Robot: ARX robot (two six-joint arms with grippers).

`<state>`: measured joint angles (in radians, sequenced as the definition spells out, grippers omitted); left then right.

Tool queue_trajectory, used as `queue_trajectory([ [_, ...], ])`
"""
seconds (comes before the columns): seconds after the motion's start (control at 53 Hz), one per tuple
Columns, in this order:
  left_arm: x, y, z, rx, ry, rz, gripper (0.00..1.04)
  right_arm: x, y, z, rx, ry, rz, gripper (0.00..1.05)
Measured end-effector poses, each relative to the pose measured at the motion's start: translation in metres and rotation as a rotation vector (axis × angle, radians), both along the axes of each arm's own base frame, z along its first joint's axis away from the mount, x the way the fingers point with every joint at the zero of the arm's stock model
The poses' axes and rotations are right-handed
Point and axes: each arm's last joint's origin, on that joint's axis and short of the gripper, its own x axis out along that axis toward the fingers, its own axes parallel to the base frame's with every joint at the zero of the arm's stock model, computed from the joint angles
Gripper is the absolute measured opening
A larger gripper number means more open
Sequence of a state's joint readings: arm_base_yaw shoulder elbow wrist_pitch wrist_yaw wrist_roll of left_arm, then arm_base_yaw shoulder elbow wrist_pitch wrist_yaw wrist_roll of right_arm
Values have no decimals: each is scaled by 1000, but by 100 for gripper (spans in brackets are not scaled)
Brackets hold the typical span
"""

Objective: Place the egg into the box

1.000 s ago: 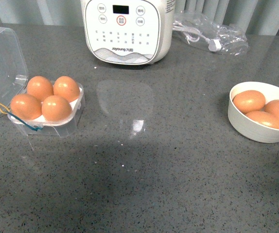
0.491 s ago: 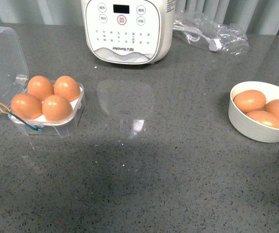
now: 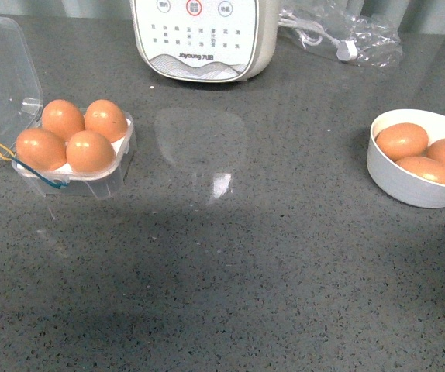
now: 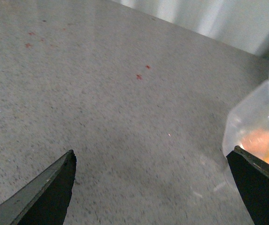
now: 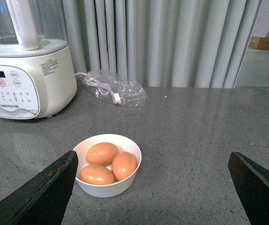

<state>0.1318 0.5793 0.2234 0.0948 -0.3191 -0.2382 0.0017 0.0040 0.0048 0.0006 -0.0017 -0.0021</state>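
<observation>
The box (image 3: 91, 184) sat at the left of the counter (image 3: 246, 256) with its clear lid (image 3: 1, 77) thrown back and four eggs (image 3: 89, 150) filling every hollow; the white bowl (image 3: 397, 182) holding three more eggs (image 3: 401, 141) sat well apart at the right, with a wide open stretch of counter between them; a white appliance (image 3: 203, 39) and a plastic bag (image 3: 339, 35) lined the far side. The grippers showed only in the wrist views; the left gripper (image 4: 151, 157) was spread wide and empty over the counter, with the box's lid near one fingertip; the right gripper (image 5: 152, 159) was likewise spread and empty, facing the bowl; that view alone showed the appliance's clear jug (image 5: 26, 23), and a curtain (image 5: 172, 42) hung beyond the counter's far edge.
</observation>
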Motion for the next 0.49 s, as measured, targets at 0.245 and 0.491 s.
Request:
queue_trajectory([
  [0.245, 74, 23, 3, -39, 57, 91, 98, 0, 0, 0, 0, 0, 0, 97],
  [0.491, 144, 39, -8, -28, 95, 157, 98, 0, 0, 0, 0, 0, 0, 97],
])
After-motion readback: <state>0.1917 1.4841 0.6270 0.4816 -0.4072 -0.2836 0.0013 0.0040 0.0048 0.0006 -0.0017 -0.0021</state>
